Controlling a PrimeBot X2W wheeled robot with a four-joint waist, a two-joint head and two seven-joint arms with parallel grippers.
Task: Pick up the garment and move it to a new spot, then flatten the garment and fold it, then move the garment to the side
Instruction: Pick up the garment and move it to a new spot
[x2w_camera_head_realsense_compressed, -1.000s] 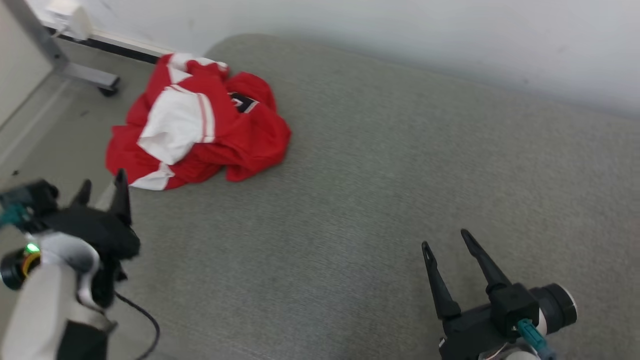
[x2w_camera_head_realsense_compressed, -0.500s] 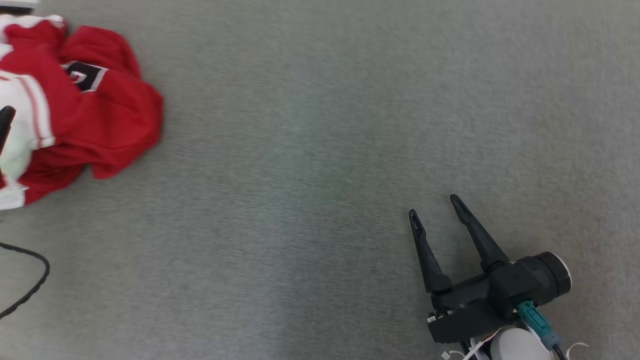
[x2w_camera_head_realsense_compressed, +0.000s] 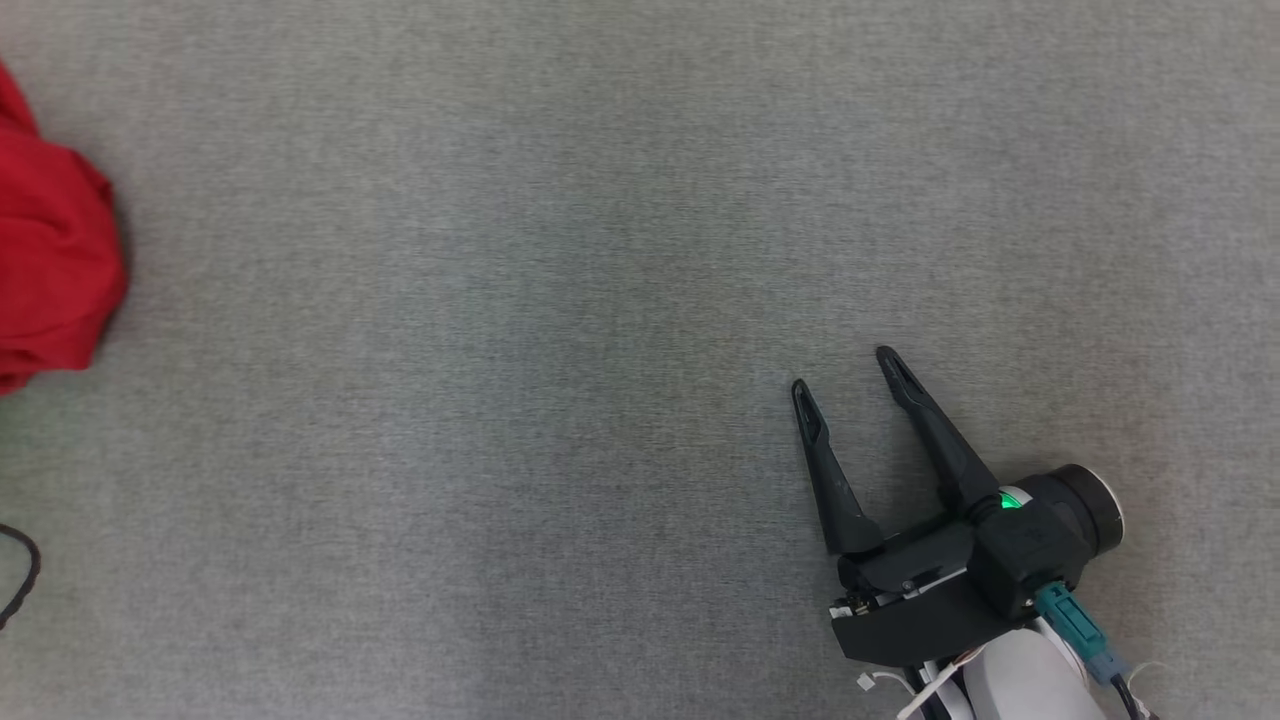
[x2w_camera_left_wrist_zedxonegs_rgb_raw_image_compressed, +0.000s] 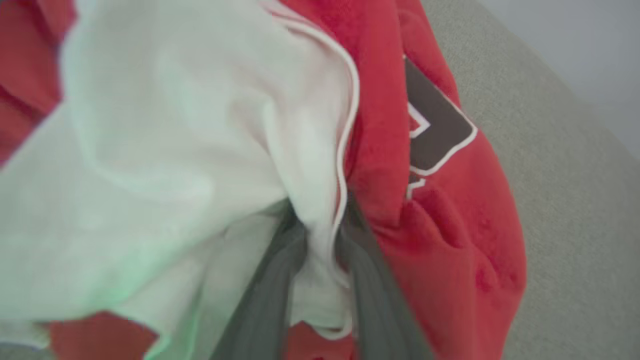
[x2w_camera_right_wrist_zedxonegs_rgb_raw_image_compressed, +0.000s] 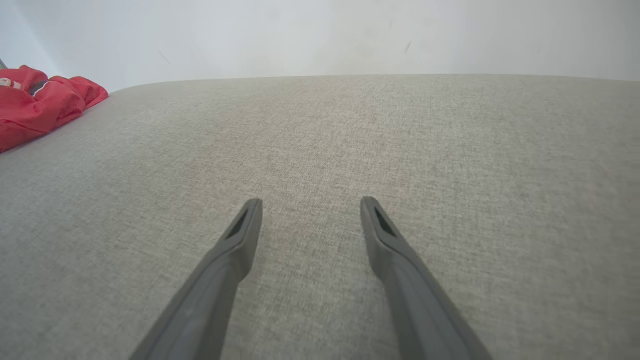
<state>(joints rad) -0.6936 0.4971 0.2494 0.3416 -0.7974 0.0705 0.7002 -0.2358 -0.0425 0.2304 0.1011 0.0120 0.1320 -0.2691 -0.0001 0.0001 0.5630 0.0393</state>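
Grasp under way. Left tool (x2w_camera_left_wrist_zedxonegs_rgb_raw_image_compressed: 322, 225) is narrowed onto a bunched white fold of the red-and-white garment (x2w_camera_left_wrist_zedxonegs_rgb_raw_image_compressed: 440, 240), with cloth gathered between its jaws. We judge that pinching a raised fold gives the surest hold for the lift. Garment lies crumpled at the left end of the grey fabric surface (x2w_camera_head_realsense_compressed: 500, 400), close to the wall (x2w_camera_right_wrist_zedxonegs_rgb_raw_image_compressed: 320, 35). Right tool (x2w_camera_head_realsense_compressed: 844, 368) hovers wide and empty over bare fabric, well apart from the heap. We read it as standing clear, free for the flattening step.
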